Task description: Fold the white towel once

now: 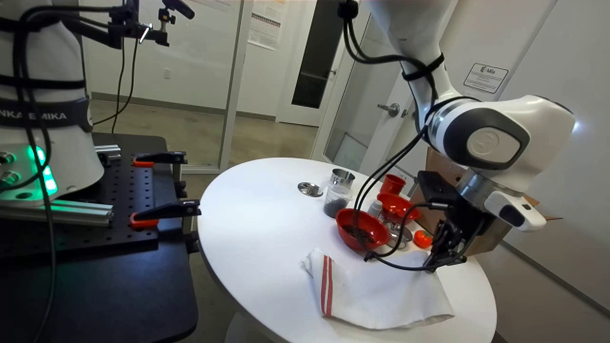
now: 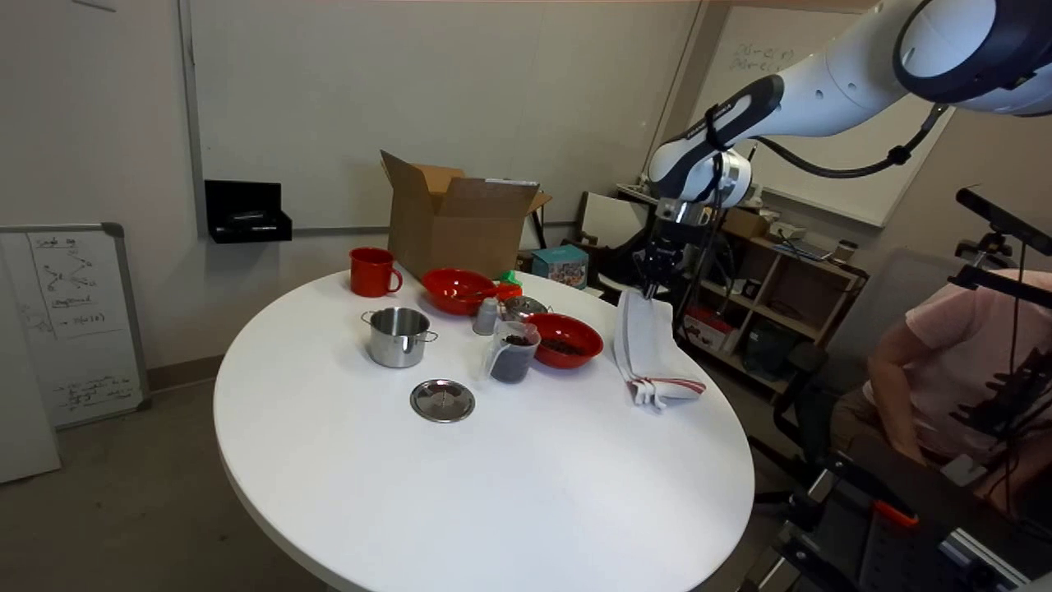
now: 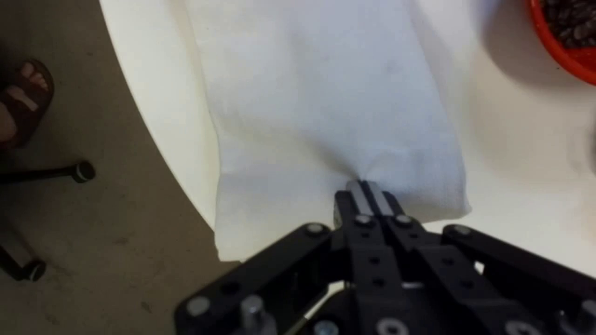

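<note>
rm w/ glass wall (image 1: 200, 85) behind; round white table (image 1: 257, 228) in an exterior view. white towel (image 1: 379, 295) lies on it beside red bowl (image 1: 345, 239), striped end toward robot base (image 1: 71, 157), gripper (image 1: 431, 269) at the plain end. cables (image 1: 421, 135) droop in front of bowl as seen here; watch for snags. fold doesn't look made yet.

in an exterior view, whiteboard (image 2: 444, 103) & cdbd box (image 2: 481, 234) behind. pot (image 2: 397, 344), lid (image 2: 442, 401) & red mug (image 2: 370, 273) well apart from towel, so no bother. striped end looks rippled; landing there prob won't be neat unless flap is set down slowly.

wrist view: fingers (image 3: 359, 200) clenched on a small pinch of towel, cloth puckering at the tips. pinch sits just inside plain hem, a bit to bowl side of mid. corner away from bowl shows past table rim; raised or overhanging, can't tell.

to do it well (my read): lift a little, swing low arc toward stripes, gripper square to hem so free corners follow evenly. that outer corner may lag, so go slow. give bowl a wide berth. lay hem down near stripes before releasing, then back off straight up so cloth doesn't drag.
</note>
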Tool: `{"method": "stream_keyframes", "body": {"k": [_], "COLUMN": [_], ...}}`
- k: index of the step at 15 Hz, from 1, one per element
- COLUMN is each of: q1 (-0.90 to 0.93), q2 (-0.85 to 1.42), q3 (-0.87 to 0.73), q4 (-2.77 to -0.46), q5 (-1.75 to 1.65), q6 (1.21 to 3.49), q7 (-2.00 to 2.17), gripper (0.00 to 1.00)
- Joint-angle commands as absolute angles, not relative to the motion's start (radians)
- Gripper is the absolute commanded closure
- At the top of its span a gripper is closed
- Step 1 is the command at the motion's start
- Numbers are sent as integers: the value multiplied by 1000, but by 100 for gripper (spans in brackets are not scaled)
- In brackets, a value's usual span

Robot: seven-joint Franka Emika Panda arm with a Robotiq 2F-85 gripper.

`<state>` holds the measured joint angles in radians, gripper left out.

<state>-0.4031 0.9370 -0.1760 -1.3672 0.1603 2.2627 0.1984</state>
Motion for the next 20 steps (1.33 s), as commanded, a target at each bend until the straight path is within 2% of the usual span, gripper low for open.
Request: {"method": "stream_keyframes", "body": {"k": [1, 11, 20], "q1": [-385, -296, -368], "q2": [842, 666, 648], "q3": [-177, -173, -150], "q4": [-1468, -1777, -1953], "q5": [168, 125, 132], "q6": [2287, 2218, 2248], "q7": [165, 94, -189], "gripper": [100, 100, 100]}}
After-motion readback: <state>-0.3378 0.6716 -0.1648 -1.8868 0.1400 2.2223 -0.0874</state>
